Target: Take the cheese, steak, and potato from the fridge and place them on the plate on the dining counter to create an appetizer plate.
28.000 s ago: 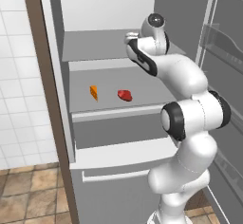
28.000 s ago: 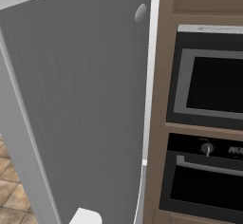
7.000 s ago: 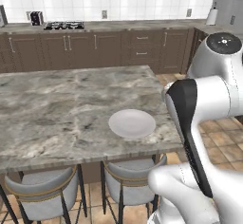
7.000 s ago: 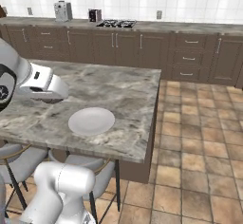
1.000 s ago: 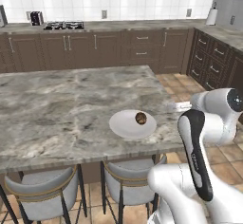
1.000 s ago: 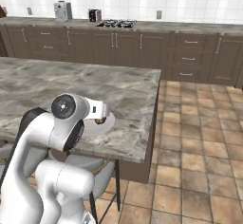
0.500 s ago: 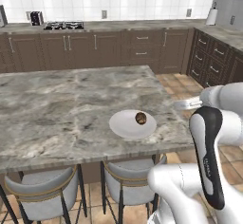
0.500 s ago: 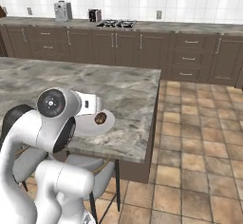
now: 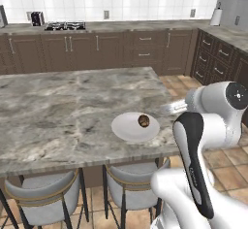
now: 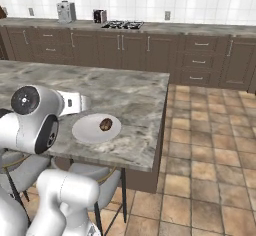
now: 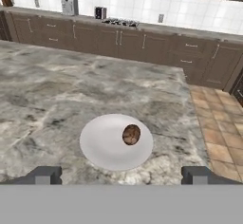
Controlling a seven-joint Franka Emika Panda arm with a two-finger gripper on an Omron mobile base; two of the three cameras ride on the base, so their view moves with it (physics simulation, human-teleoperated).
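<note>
Potato (image 11: 131,135) now lies on the plate (image 11: 102,154), right of its middle, where seven seconds ago the plate was bare on the desk (image 9: 58,106). Over the last second the arm has moved left along the desk's near edge, and the gripper (image 11: 121,174) hangs above that edge with jaws spread wide and nothing between them. That looks like one of three foods delivered; cheese and steak are not on the plate, so a return to the fridge seems next.
</note>
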